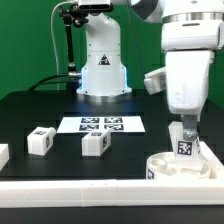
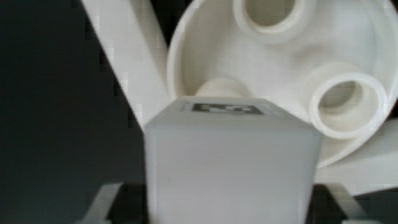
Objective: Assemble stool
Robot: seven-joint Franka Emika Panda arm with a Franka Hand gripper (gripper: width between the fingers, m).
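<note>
Here, leg (image 1: 184, 147) (image 2: 231, 160) clamped upright in the gripper (image 1: 186, 138), right over the seat (image 1: 165, 166) (image 2: 222, 60). Only in the wrist view: seat's round holes (image 2: 349, 105) just behind the leg. Only in the exterior view: two loose legs (image 1: 40, 141) (image 1: 94, 144) well away from the gripper, by the marker board (image 1: 100, 125).

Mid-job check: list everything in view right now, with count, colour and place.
seat disc: one, white, on the table at the exterior view's right.
held leg: one, white, tagged, upright over the seat disc.
loose legs: two, white, tagged, apart on the table, exterior view's left and middle.
cut-off part: one, white, at the exterior view's left edge; cannot identify.
marker board: one, white, before the arm base.
border rail: one, white, near edge.
table: one, black.
arm base: one, white, rear.
end effector: one, gripping the held leg.
</note>
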